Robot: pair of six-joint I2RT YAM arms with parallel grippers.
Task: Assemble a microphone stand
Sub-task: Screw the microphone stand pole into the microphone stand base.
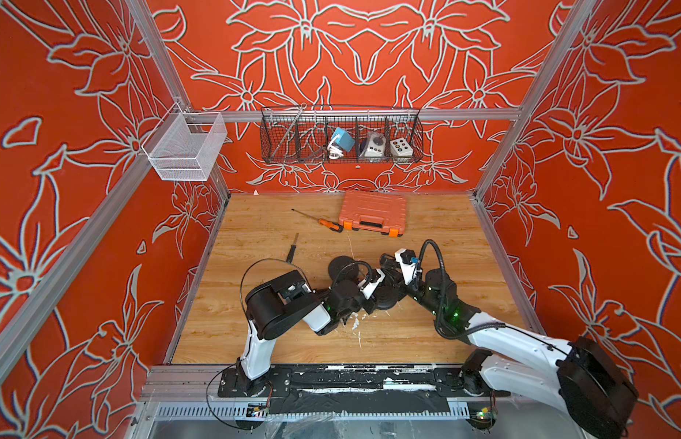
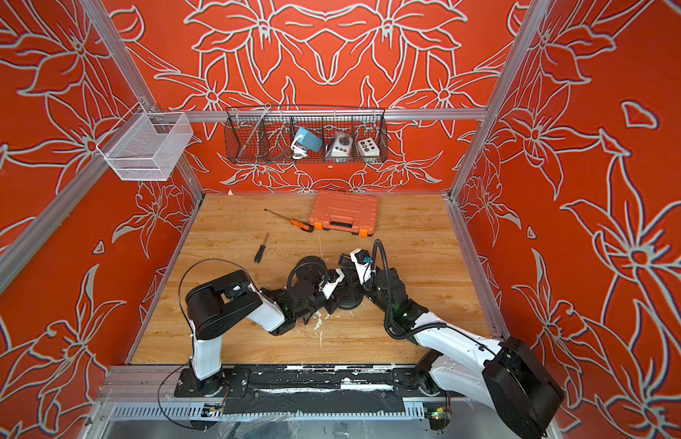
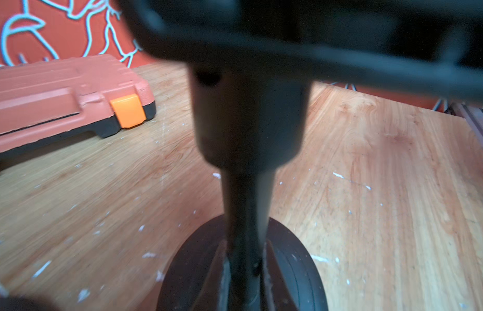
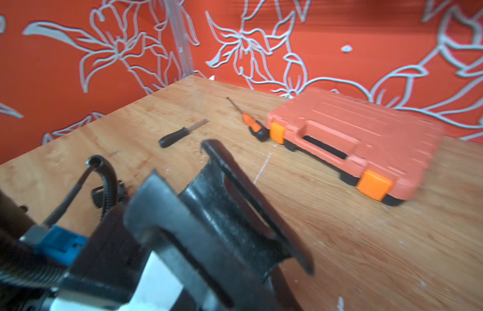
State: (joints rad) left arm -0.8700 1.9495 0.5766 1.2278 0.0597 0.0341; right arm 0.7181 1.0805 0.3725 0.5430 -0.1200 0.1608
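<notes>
The left gripper is clamped on the thin black pole of the microphone stand. Its fingers press the pole from both sides, close to the round black base, which sits on the wooden table. Farther from the grip, the pole widens into a thicker collar. In a top view the right gripper hovers just beyond the left one, over the stand. Blurred black slotted parts fill its wrist view, and it is slightly open. Past it lie a black-handled screwdriver, an orange-handled screwdriver and a closed orange tool case.
</notes>
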